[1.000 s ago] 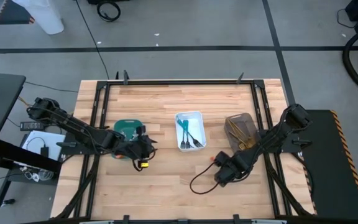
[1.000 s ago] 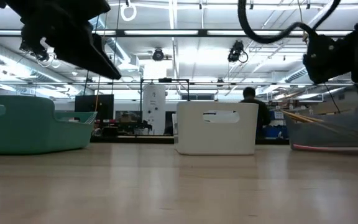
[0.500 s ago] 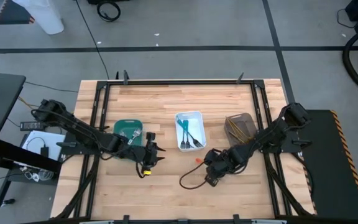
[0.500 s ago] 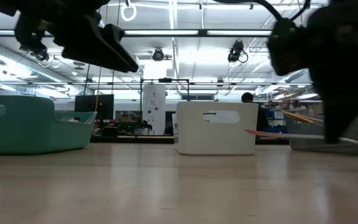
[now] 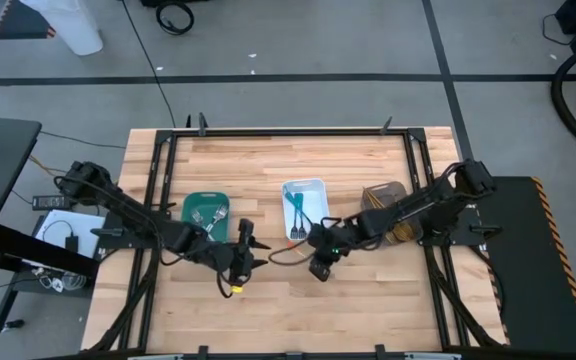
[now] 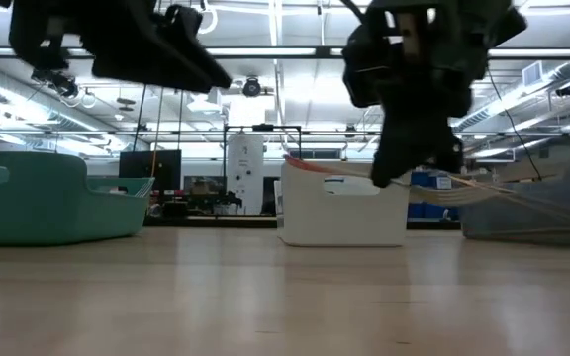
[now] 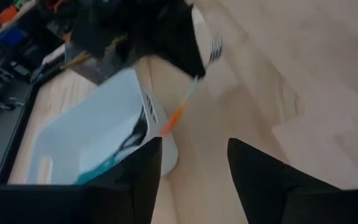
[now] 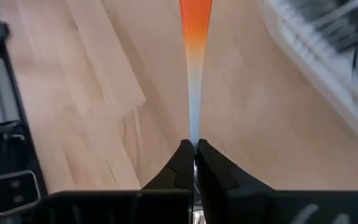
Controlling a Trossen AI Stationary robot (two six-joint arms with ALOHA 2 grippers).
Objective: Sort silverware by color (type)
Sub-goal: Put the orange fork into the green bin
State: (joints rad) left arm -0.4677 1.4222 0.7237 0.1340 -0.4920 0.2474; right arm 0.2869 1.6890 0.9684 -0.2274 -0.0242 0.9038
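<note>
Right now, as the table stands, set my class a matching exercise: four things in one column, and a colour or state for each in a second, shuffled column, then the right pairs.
Column one:
1. left gripper
2. right gripper
3. left-hand tray
4. middle tray

Column two:
A. white
B. fingers apart, holding nothing
C. teal
D. shut on the orange-handled utensil

Pairs: 1-B, 2-D, 3-C, 4-A
</note>
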